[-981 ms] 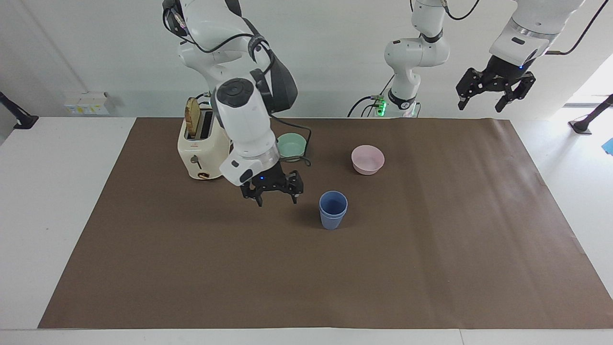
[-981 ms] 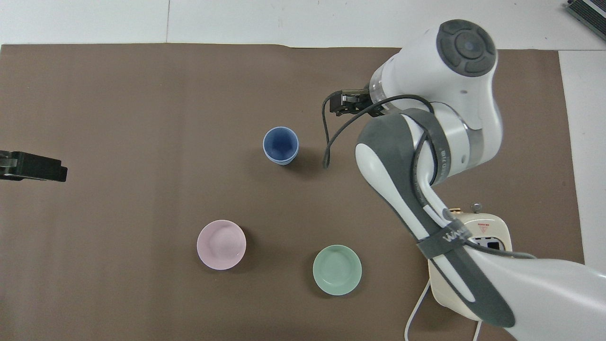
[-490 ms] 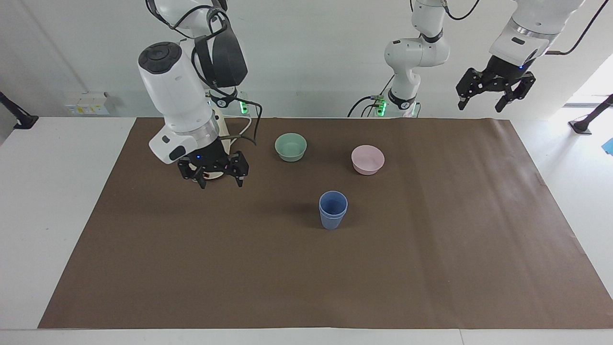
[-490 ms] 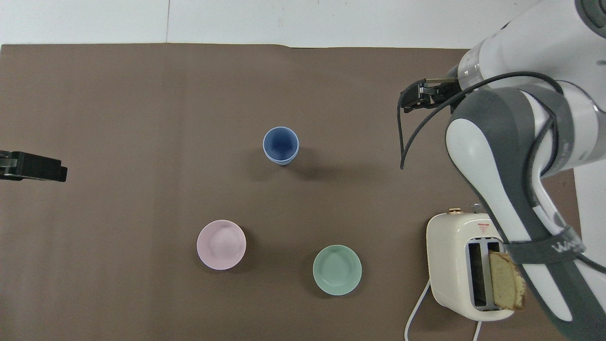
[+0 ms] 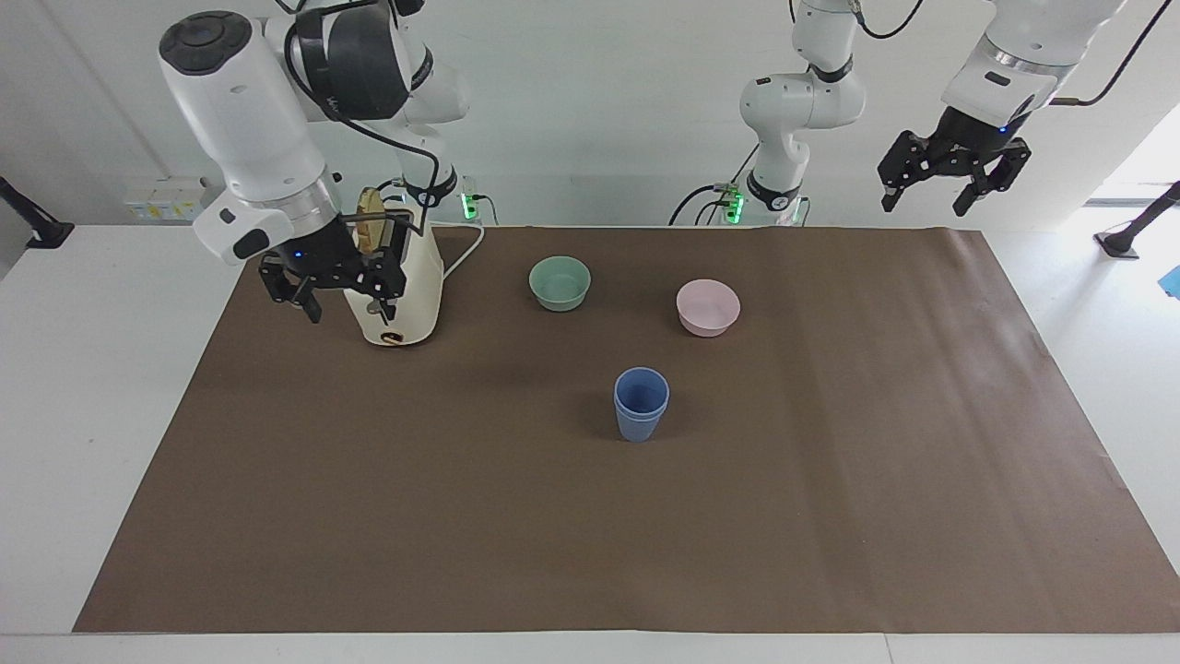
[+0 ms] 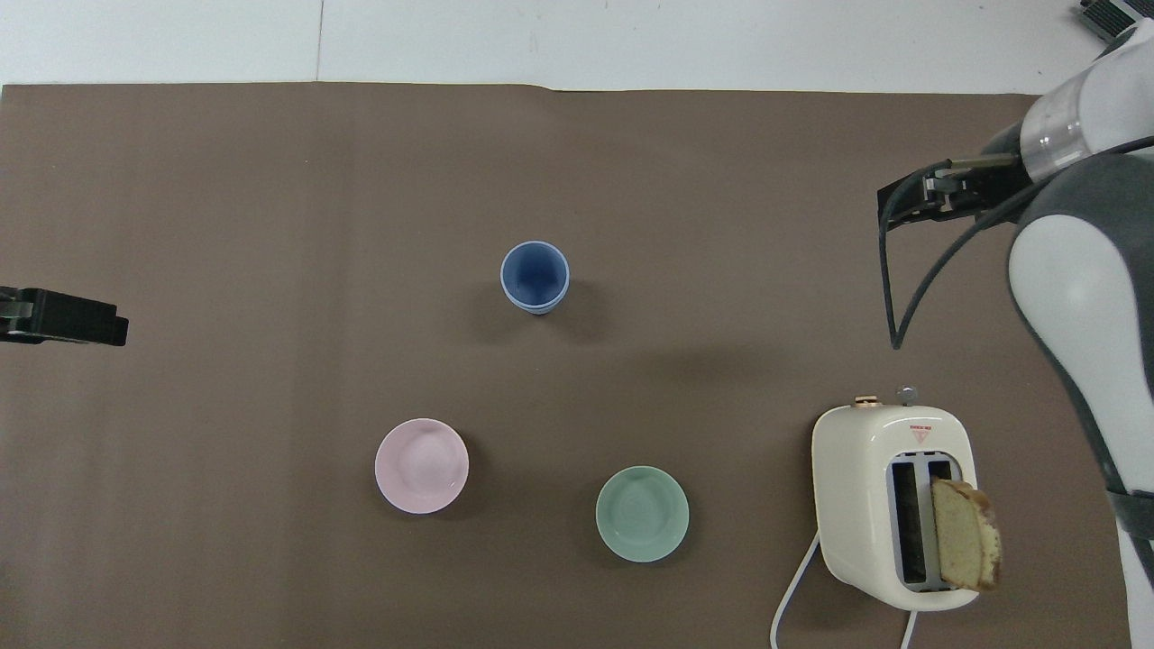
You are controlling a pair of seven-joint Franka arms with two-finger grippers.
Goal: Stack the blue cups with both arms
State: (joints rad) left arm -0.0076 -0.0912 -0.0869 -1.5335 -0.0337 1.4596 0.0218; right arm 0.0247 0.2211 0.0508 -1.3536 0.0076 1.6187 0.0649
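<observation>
The two blue cups (image 5: 641, 404) stand upright on the brown mat, one nested inside the other, farther from the robots than both bowls; they also show in the overhead view (image 6: 535, 277). My right gripper (image 5: 334, 297) is open and empty, raised in the air beside the toaster at the right arm's end of the table, well apart from the cups; the overhead view shows it too (image 6: 933, 194). My left gripper (image 5: 947, 189) is open and empty, held high over the left arm's end of the table, where that arm waits; its tip shows in the overhead view (image 6: 63, 315).
A pink bowl (image 5: 707, 306) and a mint-green bowl (image 5: 560, 282) sit on the brown mat (image 5: 830, 516), nearer to the robots than the cups. A cream toaster (image 5: 396, 295) with a bread slice (image 6: 965, 545) stands toward the right arm's end.
My right gripper has swung away from beside the cups toward the right arm's end and risen, now by the toaster. The cups and the left arm have not moved.
</observation>
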